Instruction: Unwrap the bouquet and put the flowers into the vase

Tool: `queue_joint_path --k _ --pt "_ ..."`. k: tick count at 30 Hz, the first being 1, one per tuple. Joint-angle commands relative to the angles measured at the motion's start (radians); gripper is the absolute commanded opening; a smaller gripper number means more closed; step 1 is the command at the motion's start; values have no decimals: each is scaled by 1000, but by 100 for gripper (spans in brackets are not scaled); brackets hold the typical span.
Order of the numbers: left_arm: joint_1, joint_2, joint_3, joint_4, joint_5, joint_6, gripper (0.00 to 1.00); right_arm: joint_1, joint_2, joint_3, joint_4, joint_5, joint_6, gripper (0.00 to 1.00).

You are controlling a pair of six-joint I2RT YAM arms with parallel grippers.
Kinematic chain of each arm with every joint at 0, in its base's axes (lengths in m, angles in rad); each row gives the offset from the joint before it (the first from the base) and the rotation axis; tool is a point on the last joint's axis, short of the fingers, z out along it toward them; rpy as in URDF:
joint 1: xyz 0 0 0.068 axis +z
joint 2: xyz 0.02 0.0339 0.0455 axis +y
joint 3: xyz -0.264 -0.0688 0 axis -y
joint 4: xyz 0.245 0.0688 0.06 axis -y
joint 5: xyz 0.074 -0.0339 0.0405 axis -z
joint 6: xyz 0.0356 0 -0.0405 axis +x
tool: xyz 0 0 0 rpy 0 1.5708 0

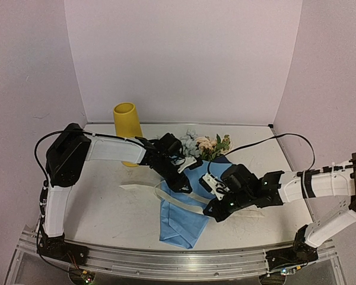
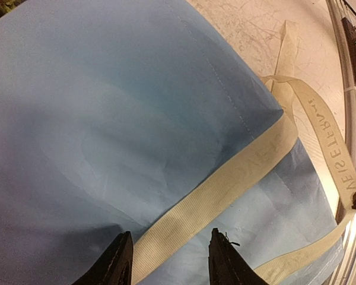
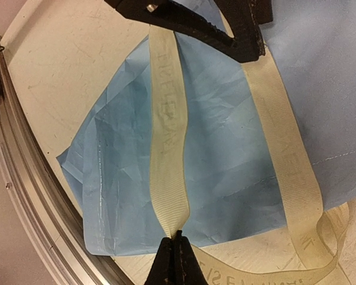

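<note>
The bouquet lies on the table with its light blue paper (image 1: 184, 211) spread toward the near edge and its flowers (image 1: 206, 143) at the far end. A cream ribbon (image 3: 169, 154) runs loose over the paper. My right gripper (image 3: 178, 238) is shut on one strand of that ribbon, just off the paper's edge. My left gripper (image 2: 169, 252) hovers open over the paper (image 2: 118, 119), its fingers (image 2: 120, 261) standing either side of another ribbon strand (image 2: 225, 184) without pinching it. The yellow vase (image 1: 126, 122) stands upright at the back left, behind my left arm.
A metal rail (image 1: 166, 261) runs along the table's near edge, close to the paper's tip. White walls close in the back and both sides. A loose ribbon end (image 1: 136, 187) trails left on the bare tabletop (image 1: 107, 202).
</note>
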Motion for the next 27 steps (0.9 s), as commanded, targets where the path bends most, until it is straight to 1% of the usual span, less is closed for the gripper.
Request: queue_joint_path --k 1,3,5,6,7,10,15,17,18,19,20,21,22,23,24,27 --pt "-9 26 41 -48 14 28 45 4 -44 -5 29 -9 -5 0" --pt "-11 24 40 -48 -10 31 46 4 -44 0 29 -14 -6 0" --pt "-13 30 47 -48 -13 42 52 5 -44 4 29 -15 -9 0" --pt "-14 32 50 -48 -14 42 53 5 -43 4 29 -15 -9 0" --pt "-19 39 58 -51 -28 48 58 5 -45 7 29 -19 -10 0" --pt "-34 47 60 -60 -70 58 63 5 -47 5 29 -26 -10 0" --pt "-75 33 38 -61 -201 77 64 6 -65 -4 29 -25 -7 0" --pt "-92 28 36 -55 -273 72 63 5 -76 -6 28 -24 -7 0" --pt "-100 29 41 -49 -339 62 60 6 -79 -6 28 -24 -7 0" --pt "-104 30 42 -45 -351 58 58 6 -81 -6 28 -24 -7 0" --pt "-112 28 41 -30 -407 46 52 5 -83 -5 28 -24 -7 0" --pt "-115 23 38 -21 -433 41 49 6 -83 -5 28 -22 -7 0" --pt "-119 16 30 1 -472 34 43 5 -85 -5 28 -21 -7 0" --pt "-122 9 23 14 -483 31 35 5 -85 -5 28 -21 -7 0" --pt "-122 -13 6 44 -493 19 25 6 -87 -5 28 -19 -7 0" --pt "-122 -48 -24 84 -490 4 8 6 -90 -8 27 -14 -6 0"
